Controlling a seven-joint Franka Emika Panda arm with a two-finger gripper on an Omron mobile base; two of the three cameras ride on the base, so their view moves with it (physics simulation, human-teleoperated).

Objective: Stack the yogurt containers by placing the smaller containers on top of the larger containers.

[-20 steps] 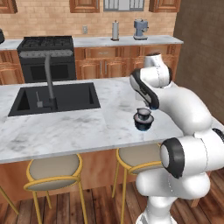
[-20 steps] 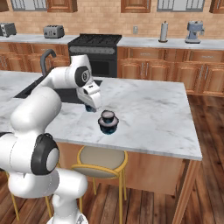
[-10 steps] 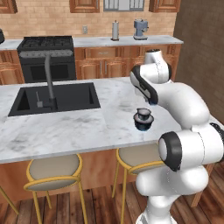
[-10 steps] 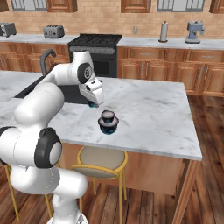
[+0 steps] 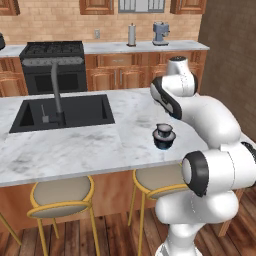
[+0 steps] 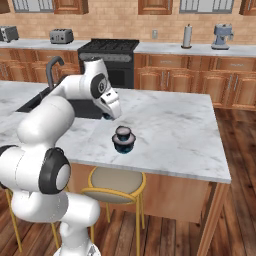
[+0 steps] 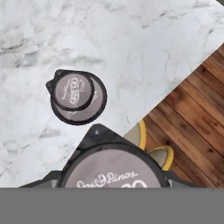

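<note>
A large dark tub with a pale top stands on the marble counter. One small cup sits on top of it, off-centre. The same stack shows in the left base view and in the right base view. A second small cup, with a pale printed lid, is close under the hand camera, and my gripper is shut on it. In the right base view my gripper hangs above the counter, left of and behind the stack.
The black sink and its faucet lie to the left on the island. The counter's front edge runs just beyond the stack, with round stools and wood floor below. Open marble lies to the right of the stack.
My hand has risen a little with the small cup in it and turned slightly. The stack on the counter has stayed where it was.
</note>
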